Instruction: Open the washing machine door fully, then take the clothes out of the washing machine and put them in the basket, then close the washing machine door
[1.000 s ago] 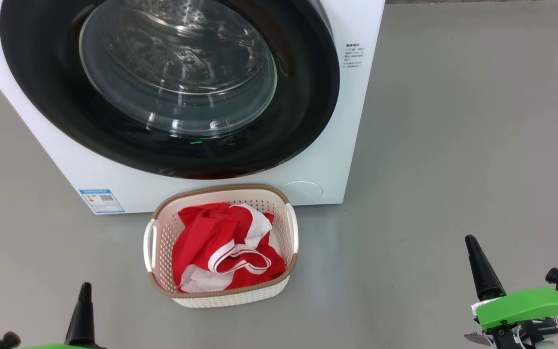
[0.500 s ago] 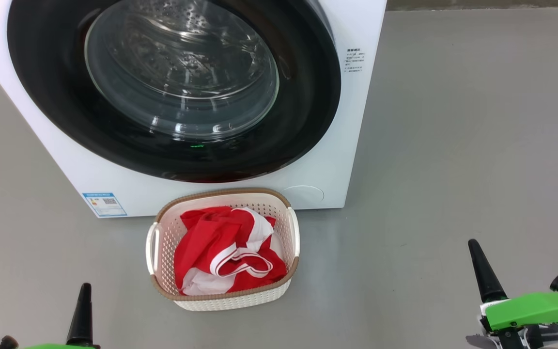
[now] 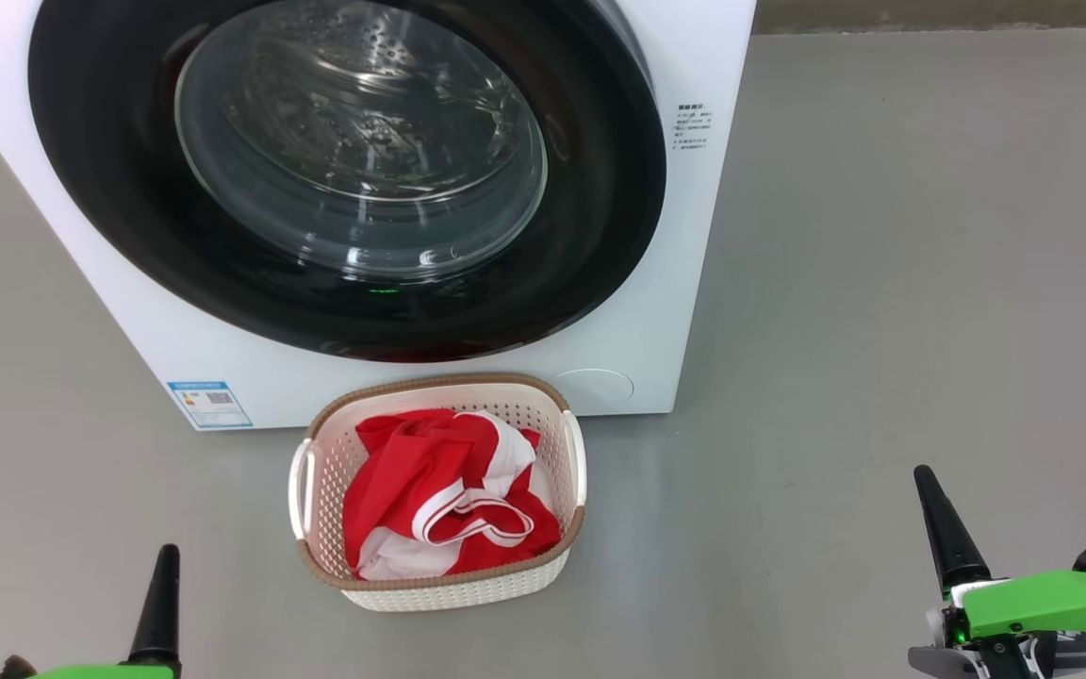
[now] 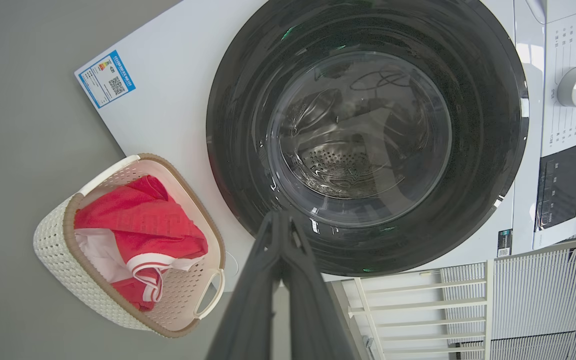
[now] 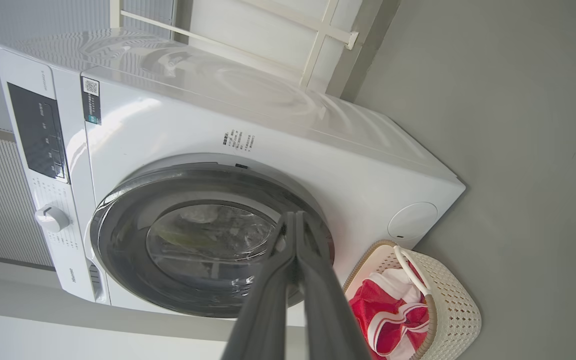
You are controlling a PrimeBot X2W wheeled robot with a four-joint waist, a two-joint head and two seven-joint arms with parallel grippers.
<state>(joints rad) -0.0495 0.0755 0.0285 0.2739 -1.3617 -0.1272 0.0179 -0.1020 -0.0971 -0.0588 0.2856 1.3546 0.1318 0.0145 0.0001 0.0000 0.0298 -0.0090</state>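
Head view, floor: smooth grey floor (image 3: 882,283); the basket (image 3: 439,589) holding the clothes (image 3: 449,500) stands on it, just before the washing machine (image 3: 656,330).
Head view, door: washing machine door (image 3: 600,189) lies flush.
Head view, grippers: left gripper (image 3: 169,556) and right gripper (image 3: 925,476) pinched together, empty.
Left wrist view, room: ribbed white panels (image 4: 543,290) beside the washing machine.
Right wrist view, room: white rail frame (image 5: 323,35) behind it.

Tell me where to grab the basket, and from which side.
Best bet: take a white side handle of the basket, coming from above. Both loops stand clear of the rim, the basket sits upright, and the clothes fill its middle.
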